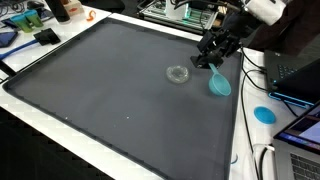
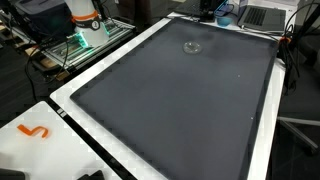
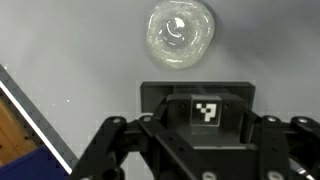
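A small clear round blob (image 1: 178, 74) lies on the dark grey mat (image 1: 110, 100); it shows in both exterior views, far off near the mat's end (image 2: 193, 46) in one of them. My gripper (image 1: 213, 60) hangs just beyond it, near the mat's edge, holding a teal-blue scoop (image 1: 220, 86). In the wrist view the clear blob (image 3: 178, 33) sits at the top. Below it, the gripper's (image 3: 197, 100) black body with a black-and-white tag (image 3: 207, 110) hides the fingertips.
A white border (image 1: 238, 140) frames the mat. A blue disc (image 1: 264, 114) rests beside it, with laptops and cables behind. Clutter and an orange hook (image 2: 36, 131) sit at the other end. Equipment with a green glow (image 2: 75, 42) stands off to the side.
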Available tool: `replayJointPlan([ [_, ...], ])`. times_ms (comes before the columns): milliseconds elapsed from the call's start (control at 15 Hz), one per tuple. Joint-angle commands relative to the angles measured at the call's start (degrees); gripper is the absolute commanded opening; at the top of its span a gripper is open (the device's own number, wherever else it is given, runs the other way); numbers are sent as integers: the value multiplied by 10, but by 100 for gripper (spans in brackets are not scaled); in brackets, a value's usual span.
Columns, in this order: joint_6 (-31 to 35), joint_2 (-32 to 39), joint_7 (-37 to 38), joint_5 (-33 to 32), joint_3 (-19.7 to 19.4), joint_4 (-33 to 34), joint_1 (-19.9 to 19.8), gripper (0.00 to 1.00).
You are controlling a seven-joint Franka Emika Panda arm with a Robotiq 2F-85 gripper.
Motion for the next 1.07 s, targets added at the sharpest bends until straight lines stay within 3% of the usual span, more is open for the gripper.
replayJointPlan([
  [0,-21,26,9,-18,-12,35,14,31],
  [1000,-41,84,-32,17,-33,143,-2,31],
])
